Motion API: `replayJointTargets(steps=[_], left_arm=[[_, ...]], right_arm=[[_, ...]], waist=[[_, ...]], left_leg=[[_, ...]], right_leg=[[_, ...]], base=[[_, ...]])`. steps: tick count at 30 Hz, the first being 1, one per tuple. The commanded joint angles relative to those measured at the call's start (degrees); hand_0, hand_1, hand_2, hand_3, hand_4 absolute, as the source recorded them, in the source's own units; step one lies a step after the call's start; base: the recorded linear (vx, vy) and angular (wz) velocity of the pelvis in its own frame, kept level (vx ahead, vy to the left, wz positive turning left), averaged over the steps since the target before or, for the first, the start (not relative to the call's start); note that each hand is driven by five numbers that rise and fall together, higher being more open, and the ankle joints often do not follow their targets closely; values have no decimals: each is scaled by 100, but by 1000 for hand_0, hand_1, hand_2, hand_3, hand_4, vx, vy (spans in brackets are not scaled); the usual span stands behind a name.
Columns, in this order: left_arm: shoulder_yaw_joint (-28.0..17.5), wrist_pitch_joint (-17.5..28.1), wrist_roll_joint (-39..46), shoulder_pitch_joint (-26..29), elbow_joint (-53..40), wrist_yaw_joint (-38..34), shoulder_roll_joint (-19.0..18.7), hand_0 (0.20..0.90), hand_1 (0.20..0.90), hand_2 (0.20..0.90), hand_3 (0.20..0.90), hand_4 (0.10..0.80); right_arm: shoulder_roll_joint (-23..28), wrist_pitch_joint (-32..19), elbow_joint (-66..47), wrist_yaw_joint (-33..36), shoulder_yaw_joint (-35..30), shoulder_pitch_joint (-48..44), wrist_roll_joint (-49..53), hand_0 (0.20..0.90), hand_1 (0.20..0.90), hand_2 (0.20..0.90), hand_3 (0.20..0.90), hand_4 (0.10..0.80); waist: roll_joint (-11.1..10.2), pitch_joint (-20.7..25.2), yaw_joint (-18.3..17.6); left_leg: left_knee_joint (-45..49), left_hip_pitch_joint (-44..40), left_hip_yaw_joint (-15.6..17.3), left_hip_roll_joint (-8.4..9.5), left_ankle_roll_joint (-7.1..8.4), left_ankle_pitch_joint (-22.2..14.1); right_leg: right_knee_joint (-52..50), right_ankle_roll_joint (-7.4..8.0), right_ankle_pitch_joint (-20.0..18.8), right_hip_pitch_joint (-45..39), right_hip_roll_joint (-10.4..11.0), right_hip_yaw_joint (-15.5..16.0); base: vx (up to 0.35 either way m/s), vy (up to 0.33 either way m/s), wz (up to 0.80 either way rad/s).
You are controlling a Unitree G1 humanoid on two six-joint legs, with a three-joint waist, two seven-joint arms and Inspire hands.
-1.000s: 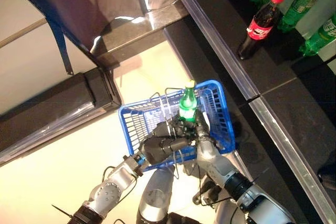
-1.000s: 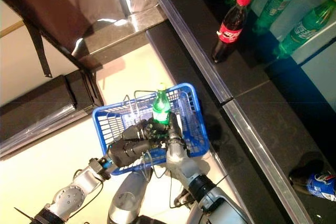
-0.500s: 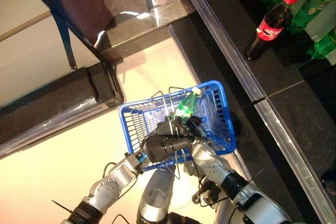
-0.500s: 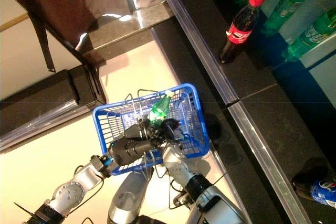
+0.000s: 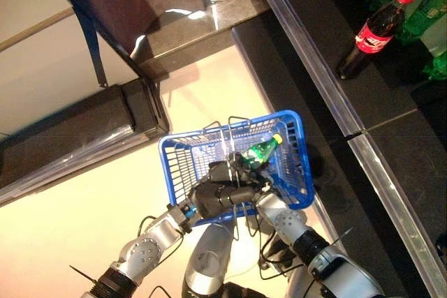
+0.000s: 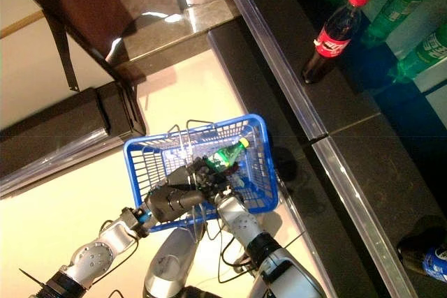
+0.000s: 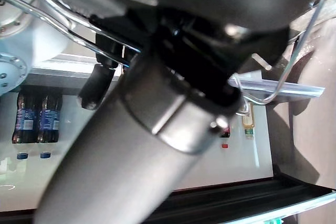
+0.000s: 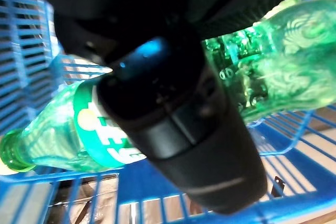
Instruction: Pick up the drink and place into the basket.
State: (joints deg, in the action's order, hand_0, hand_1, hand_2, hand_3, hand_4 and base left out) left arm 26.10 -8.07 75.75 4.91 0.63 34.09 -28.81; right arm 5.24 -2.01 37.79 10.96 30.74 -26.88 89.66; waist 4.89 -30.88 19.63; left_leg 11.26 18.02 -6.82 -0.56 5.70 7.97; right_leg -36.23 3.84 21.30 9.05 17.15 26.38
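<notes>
The drink is a green bottle [image 5: 263,149] with a yellow cap, lying tilted on its side inside the blue basket [image 5: 302,165]. My right hand [image 5: 244,171] reaches into the basket from the lower right and is shut on the bottle's lower body. In the right wrist view its thumb [image 8: 173,124] crosses the green bottle [image 8: 273,72] above the basket's blue mesh [image 8: 26,66]. My left hand [image 5: 213,199] is shut on the thin wire handles and holds the basket raised in front of me, off the floor.
A dark counter with a shiny edge [image 5: 328,95] runs along the right. On it stand a cola bottle with a red cap [image 5: 374,33] and green bottles [image 5: 433,19]. A dark low cabinet [image 5: 70,137] lies at the left. A blue drink [image 6: 427,259] lies at the lower right.
The green bottle has gone from upright above the basket to tipped on its side and lower inside it, still in my right hand. The camera has shifted a little.
</notes>
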Motion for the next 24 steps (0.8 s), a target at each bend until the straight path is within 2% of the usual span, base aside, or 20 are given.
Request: replayJointTargets(steps=[1,3,9,10,11,12,13,14,15,16,17,24], left_arm=[[59,675,554,854,-2692,1606,689,300,300,300,200,100],[55,666,584,898,-2670,1583,669,300,300,300,200,100],[27,558,708,1006,-2649,1510,615,300,300,300,200,100],[24,549,735,1029,-2658,1484,606,300,300,300,200,100],[22,541,747,1043,-2658,1475,605,300,300,300,200,100],[16,529,764,1071,-2663,1447,609,300,300,300,200,100],[-5,493,783,1099,-2677,1418,614,300,300,300,200,100],[-7,482,796,1118,-2683,1396,615,300,300,300,200,100],[-7,469,799,1128,-2699,1371,622,300,300,300,200,100],[-35,432,805,1142,-2699,1345,644,300,300,300,200,100],[-41,421,828,1174,-2705,1318,647,300,300,300,200,100],[-92,444,919,1219,-2732,1074,747,300,300,300,200,100]], right_arm=[[-827,191,-296,-264,-224,-1020,133,300,300,300,200,100],[-751,434,-105,-189,-306,-1157,42,300,300,300,200,100],[-586,512,538,-147,-682,-1486,76,300,300,300,200,100],[-537,552,681,-133,-766,-1560,41,342,342,342,249,149],[-522,556,735,-129,-798,-1589,31,425,425,425,345,245],[-496,540,828,-93,-860,-1641,4,568,568,568,513,413],[-456,537,941,-92,-956,-1717,-68,858,858,858,851,751],[-437,541,1007,-92,-1001,-1758,-103,900,900,900,900,800],[-422,535,1070,-80,-1044,-1796,-100,900,900,900,900,800],[-402,512,1172,-64,-1118,-1828,-105,900,900,900,900,800],[-379,487,1249,-50,-1175,-1865,-142,900,900,900,900,800],[-290,268,1386,-60,-1304,-1963,-413,900,900,900,900,800]], waist=[[193,111,-110],[204,111,-89],[218,111,-15],[220,111,-5],[219,111,1],[225,111,5],[255,109,18],[255,109,21],[253,109,25],[220,110,22],[250,109,23],[239,109,-10]], left_leg=[[670,-174,153,248,-423,-713],[678,-147,149,267,-429,-709],[693,-131,115,300,-454,-709],[693,-126,108,308,-462,-709],[692,-123,106,311,-465,-710],[686,-114,98,312,-471,-699],[665,-49,109,305,-509,-567],[671,-40,108,304,-517,-570],[687,-21,104,305,-517,-574],[722,-68,87,315,-493,-719],[685,-3,103,299,-525,-576],[694,41,139,275,-533,-579]], right_leg=[[787,-180,-1366,-97,-63,-107],[747,-177,-1367,-53,-42,-111],[691,-160,-1368,-32,-5,-75],[683,-154,-1370,-20,-1,-76],[684,-154,-1370,-19,0,-74],[690,-153,-1385,-10,-3,-67],[709,-214,-1503,48,-2,1],[690,-213,-1501,66,1,1],[669,-210,-1501,90,7,-3],[617,-139,-1380,71,8,-85],[663,-203,-1510,122,4,-12],[610,-202,-1504,218,-5,-60]], base=[[0,0,0],[5,15,0],[0,0,0],[0,0,0],[0,0,0],[-69,36,4],[-70,36,9],[-72,33,10],[75,-32,7],[-2,-2,4],[0,0,0],[-12,5,0]])
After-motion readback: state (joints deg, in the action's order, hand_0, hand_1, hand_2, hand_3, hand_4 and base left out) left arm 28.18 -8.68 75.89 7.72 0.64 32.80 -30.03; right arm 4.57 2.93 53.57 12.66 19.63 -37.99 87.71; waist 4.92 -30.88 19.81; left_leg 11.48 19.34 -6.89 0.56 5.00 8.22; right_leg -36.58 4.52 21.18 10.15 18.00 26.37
